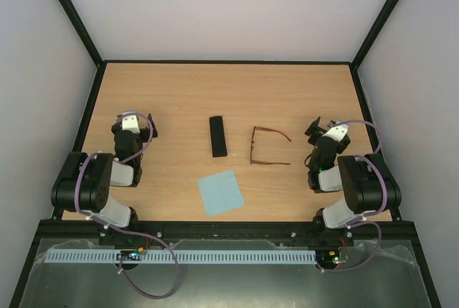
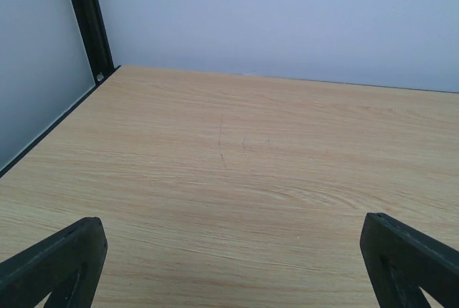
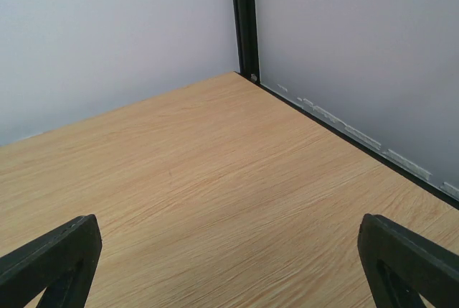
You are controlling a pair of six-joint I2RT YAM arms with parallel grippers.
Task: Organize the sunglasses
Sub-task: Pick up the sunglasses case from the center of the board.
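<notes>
The sunglasses (image 1: 259, 146), thin dark-brown frame with both temple arms unfolded toward the right, lie on the wooden table right of centre. My right gripper (image 1: 316, 128) rests near the table's right side, a short way right of the temple tips, open and empty; its wrist view shows bare wood between the spread fingers (image 3: 54, 258). Far from the sunglasses, on the left side, my left gripper (image 1: 147, 127) is open too, with only bare table between its fingers (image 2: 57, 261). Neither wrist view shows the sunglasses.
A black oblong case (image 1: 217, 136) lies just left of the sunglasses. A light blue square cloth (image 1: 220, 192) sits nearer the front edge. Black frame posts (image 2: 87, 17) (image 3: 244, 17) and pale walls bound the table.
</notes>
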